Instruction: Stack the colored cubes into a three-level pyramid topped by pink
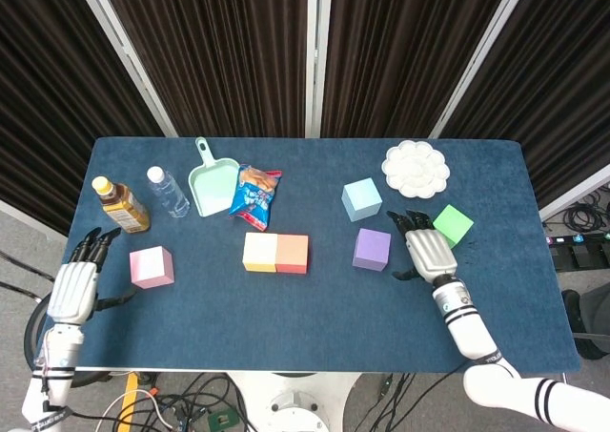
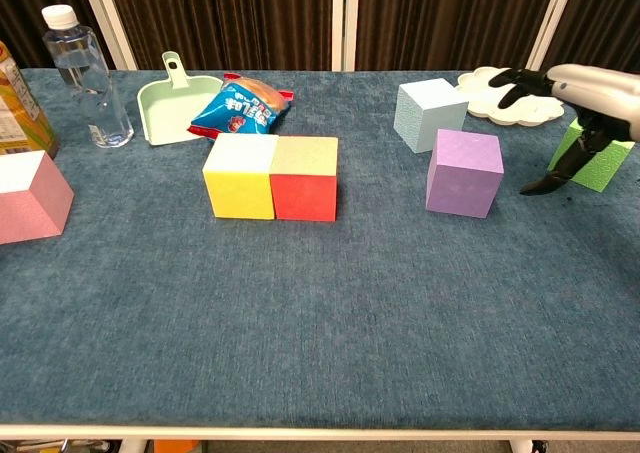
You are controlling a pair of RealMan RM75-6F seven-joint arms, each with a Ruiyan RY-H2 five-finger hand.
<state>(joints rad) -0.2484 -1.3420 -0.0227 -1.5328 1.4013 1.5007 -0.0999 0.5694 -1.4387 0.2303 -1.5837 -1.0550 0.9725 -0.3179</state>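
Both hands empty, fingers spread: right hand (image 1: pixel 428 252) at 3 o'clock of purple cube (image 1: pixel 371 249), left hand (image 1: pixel 72 289) at 9 o'clock of pink cube (image 1: pixel 152 266)

Six cubes sit before me: pink (image 1: pixel 152 266), yellow (image 1: pixel 259 252), red (image 1: pixel 292 254), purple (image 1: pixel 371 249), light blue (image 1: pixel 361 199) and green (image 1: pixel 454 224); also two bottles (image 1: pixel 168 191) (image 1: pixel 120 204), one dustpan (image 1: pixel 213 182), one snack bag (image 1: pixel 255 194), one palette (image 1: pixel 416 169)

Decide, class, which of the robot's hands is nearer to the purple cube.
Right. The right hand hovers open beside the purple cube, between it and the green cube. The left hand hangs off the table's far left edge, beyond the pink cube.
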